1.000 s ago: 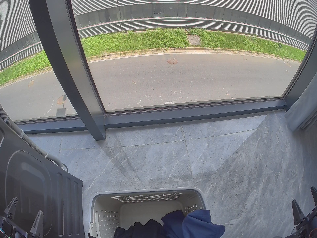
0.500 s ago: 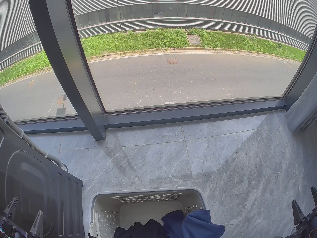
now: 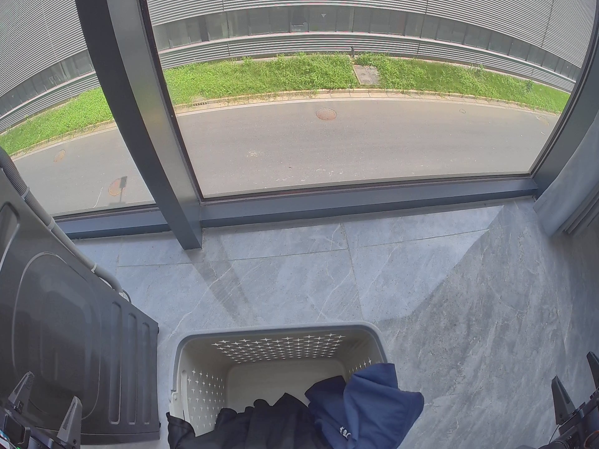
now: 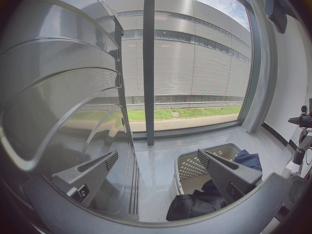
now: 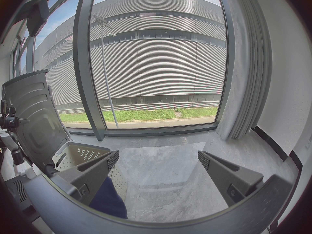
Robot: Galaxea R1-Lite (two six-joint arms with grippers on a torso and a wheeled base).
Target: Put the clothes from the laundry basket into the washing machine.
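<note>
This is the first step, with nothing picked up yet: my left hand and right hand both hang wide and empty. The clothes lie in the laundry basket at six o'clock, and the washing machine stands at eight. Next, I judge, one hand must drop onto the heap and pinch a fold.
</note>
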